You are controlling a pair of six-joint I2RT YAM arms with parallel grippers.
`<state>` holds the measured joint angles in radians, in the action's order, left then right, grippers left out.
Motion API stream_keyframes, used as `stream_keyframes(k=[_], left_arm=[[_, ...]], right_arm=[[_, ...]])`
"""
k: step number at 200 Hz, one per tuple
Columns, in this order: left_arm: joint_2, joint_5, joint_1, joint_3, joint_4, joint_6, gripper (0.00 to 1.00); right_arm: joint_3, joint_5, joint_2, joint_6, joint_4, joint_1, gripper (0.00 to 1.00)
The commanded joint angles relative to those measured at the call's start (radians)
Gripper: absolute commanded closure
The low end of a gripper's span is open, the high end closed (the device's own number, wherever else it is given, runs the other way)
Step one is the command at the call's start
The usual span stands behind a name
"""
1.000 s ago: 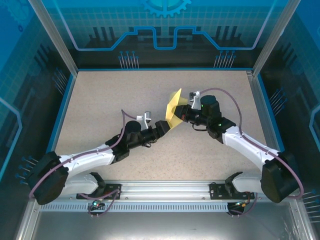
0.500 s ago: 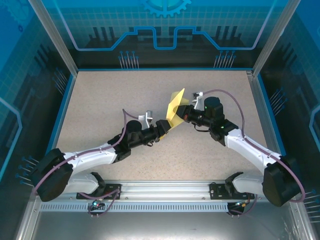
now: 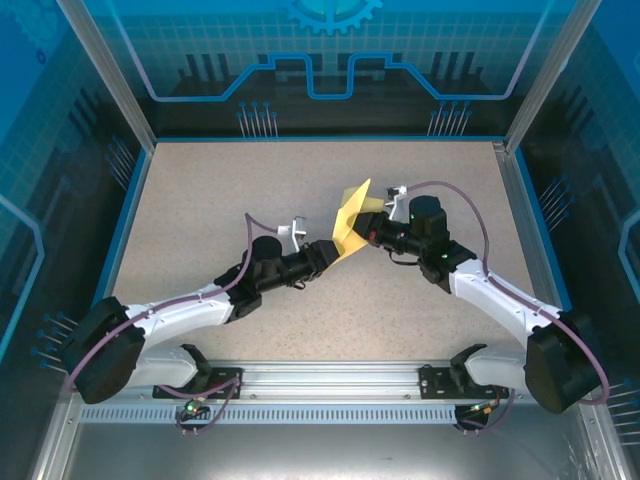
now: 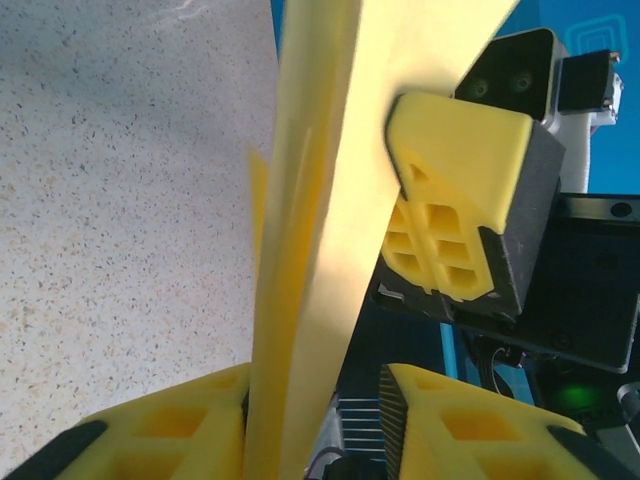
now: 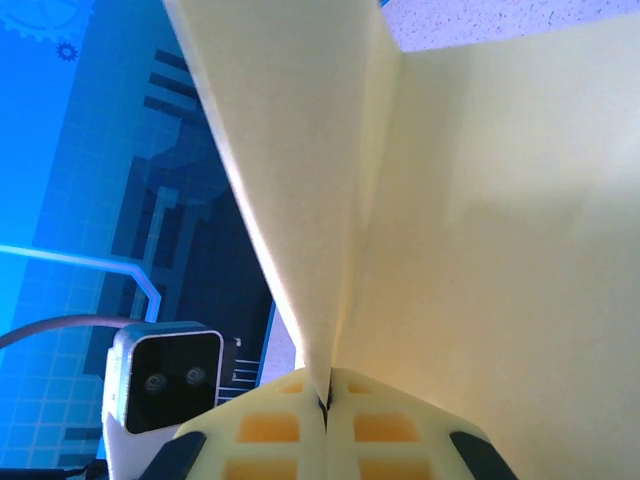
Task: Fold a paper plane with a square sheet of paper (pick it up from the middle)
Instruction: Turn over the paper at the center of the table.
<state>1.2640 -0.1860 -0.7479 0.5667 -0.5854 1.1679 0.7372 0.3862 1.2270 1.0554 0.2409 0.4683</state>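
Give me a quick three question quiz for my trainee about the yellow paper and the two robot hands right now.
1. True or false: the yellow paper lies flat on the table.
2. Fill in: the jaws of the left hand show a gap beside the paper, so that hand is ___.
3. Which hand is clamped shut on the paper? A left hand, B right hand, C neither.
Key: 1 false, it is held up between the hands; 2 open; 3 B.
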Motion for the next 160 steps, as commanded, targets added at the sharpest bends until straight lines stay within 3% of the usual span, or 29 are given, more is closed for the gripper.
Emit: stream_keyframes(k=[1,100,123,144,160], left_arm=[[-0.024,-0.027,0.008,0.041,0.035,-0.054,0.69],[-0.044,-0.024,0.022,0.059,0.135,-0.124,0.89],[-0.060,-0.021,0.031,0.062,0.167,-0.140,0.91],[-0.080,-0.019,0.046,0.069,0.218,-0.165,0.92],[-0.100,-0.020,0.062,0.084,0.291,-0.200,0.93]], right_arm=[[-0.016,0.022,0.003,0.006,0.024,-0.015,1.00],[-0.015,0.030,0.030,-0.009,0.023,-0.023,1.00],[-0.009,0.017,0.026,-0.029,0.000,-0.023,0.89],[-0.003,-0.002,0.015,-0.058,-0.046,-0.031,0.70],[0.000,-0.015,0.002,-0.081,-0.084,-0.041,0.62]])
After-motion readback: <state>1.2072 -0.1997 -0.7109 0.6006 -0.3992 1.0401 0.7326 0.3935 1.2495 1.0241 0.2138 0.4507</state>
